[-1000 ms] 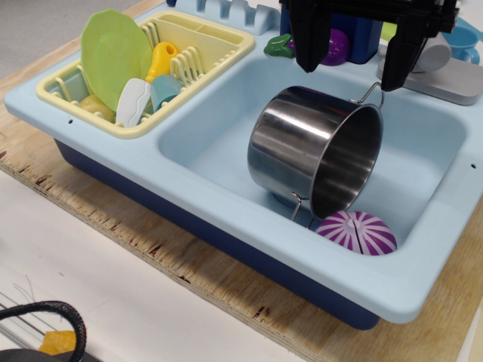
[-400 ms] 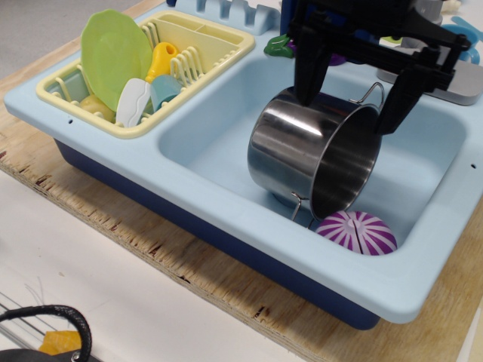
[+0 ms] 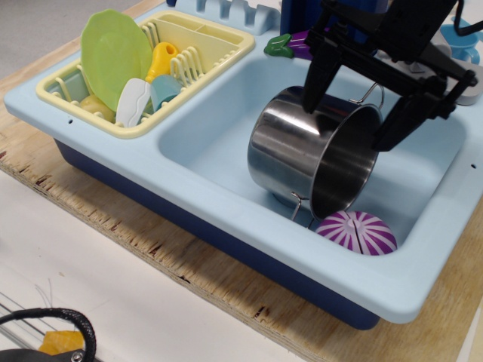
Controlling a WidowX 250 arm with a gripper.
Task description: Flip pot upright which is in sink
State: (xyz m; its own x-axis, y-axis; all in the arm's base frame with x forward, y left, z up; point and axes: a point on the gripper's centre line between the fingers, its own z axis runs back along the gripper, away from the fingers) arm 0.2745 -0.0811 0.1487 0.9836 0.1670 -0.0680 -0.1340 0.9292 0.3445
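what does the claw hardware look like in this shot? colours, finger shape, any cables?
The claw is all matte black: two long, flat fingers tapering toward the tips, hung from a black crossbar. A thin dark cable shows near the top right. No markings or labels are visible.

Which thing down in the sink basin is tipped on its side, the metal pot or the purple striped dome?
The pot. It lies tilted with its opening facing the lower right, while the striped dome beside it sits flat side down on the sink floor.

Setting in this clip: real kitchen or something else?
Likely a tabletop mock-up, not a real kitchen: a light blue plastic toy sink sits on a raw plywood board, with a yellow plastic dish rack of toy dishes.
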